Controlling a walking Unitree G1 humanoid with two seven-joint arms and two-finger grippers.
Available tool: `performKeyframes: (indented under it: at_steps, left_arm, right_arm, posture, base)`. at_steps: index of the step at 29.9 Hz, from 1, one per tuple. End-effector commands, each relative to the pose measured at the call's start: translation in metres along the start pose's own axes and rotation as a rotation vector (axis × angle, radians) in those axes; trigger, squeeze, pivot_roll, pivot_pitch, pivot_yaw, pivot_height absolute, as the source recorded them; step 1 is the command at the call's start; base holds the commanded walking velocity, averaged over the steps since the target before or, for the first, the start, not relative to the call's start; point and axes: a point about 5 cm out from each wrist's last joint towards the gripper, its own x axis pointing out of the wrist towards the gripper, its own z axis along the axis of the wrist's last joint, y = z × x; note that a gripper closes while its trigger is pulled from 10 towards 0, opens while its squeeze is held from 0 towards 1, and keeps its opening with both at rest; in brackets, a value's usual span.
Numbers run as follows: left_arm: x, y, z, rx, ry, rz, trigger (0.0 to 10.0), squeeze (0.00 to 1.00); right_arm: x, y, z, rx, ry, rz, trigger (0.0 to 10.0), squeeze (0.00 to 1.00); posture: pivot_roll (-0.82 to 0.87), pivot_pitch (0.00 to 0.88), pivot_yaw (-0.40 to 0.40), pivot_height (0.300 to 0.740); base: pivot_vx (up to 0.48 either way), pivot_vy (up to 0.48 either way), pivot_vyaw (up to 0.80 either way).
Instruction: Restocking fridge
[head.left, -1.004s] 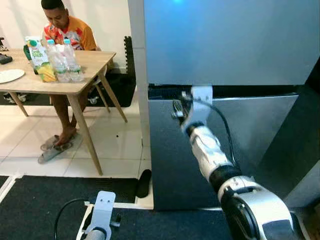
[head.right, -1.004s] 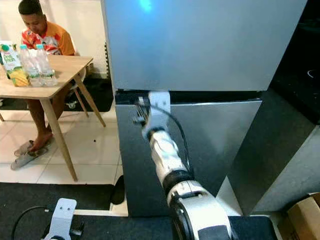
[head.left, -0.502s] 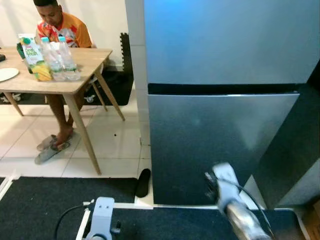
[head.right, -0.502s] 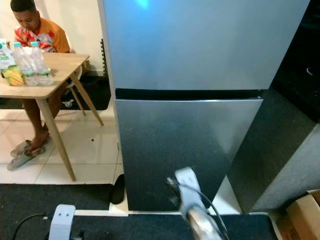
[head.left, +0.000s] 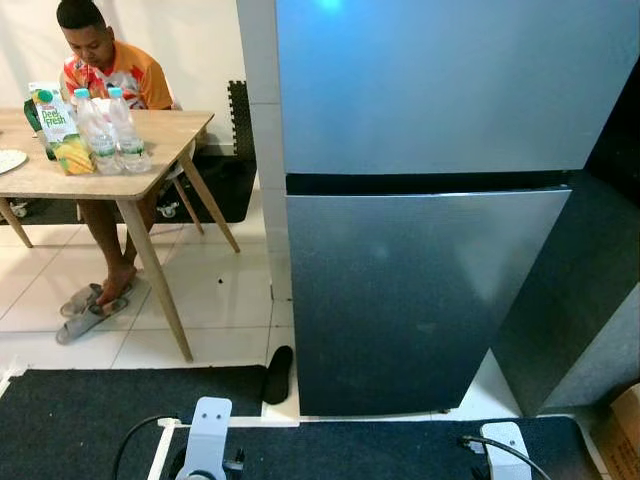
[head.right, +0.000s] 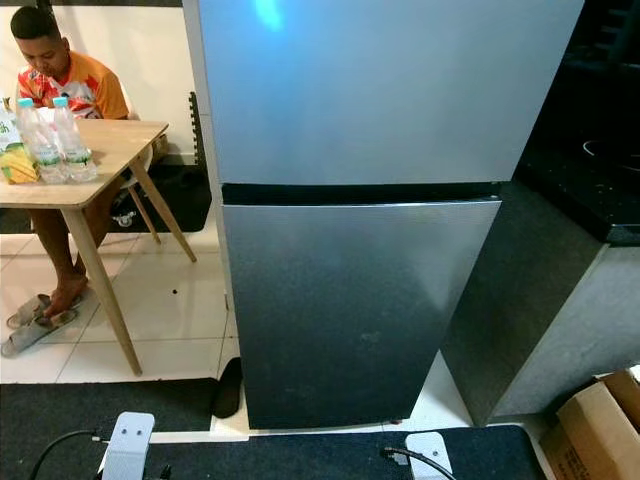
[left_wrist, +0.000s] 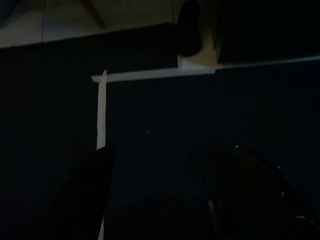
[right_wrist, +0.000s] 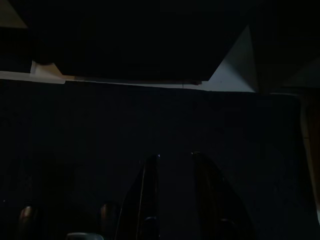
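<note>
Home kitchen: fridge (head.left: 420, 200), dining table (head.left: 100, 165).
</note>
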Motion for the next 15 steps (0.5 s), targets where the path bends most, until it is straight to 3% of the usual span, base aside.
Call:
performKeyframes:
  at_steps: [1, 8, 15]
  left_arm:
    - [-0.0020, -0.0029, -0.0123, 0.018, 0.057, -0.004, 10.0, 0.00]
    - [-0.0021, -0.0029, -0.0127, -0.003, 0.060, -0.005, 10.0, 0.00]
    - [-0.0024, 0.0011, -0.0140, -0.004, 0.067, -0.006, 10.0, 0.00]
  right_arm:
    - [-0.0023, -0.0021, -0.0096, -0.008, 0.040, -0.002, 10.0, 0.00]
    - [-0.0016, -0.0013, -0.0074, -0.016, 0.042, 0.007, 10.0, 0.00]
    - [-0.0012, 0.0039, -0.0078, -0.072, 0.051, 0.044, 10.0, 0.00]
  posture:
    - [-0.07, 0.074, -0.003, 0.740]
    - [-0.06, 0.069, 0.000, 0.740]
    - [-0.06, 0.074, 0.005, 0.740]
  base:
    - [0.000, 0.000, 0.00]
    - [0.000, 0.000, 0.00]
    - [0.000, 0.000, 0.71]
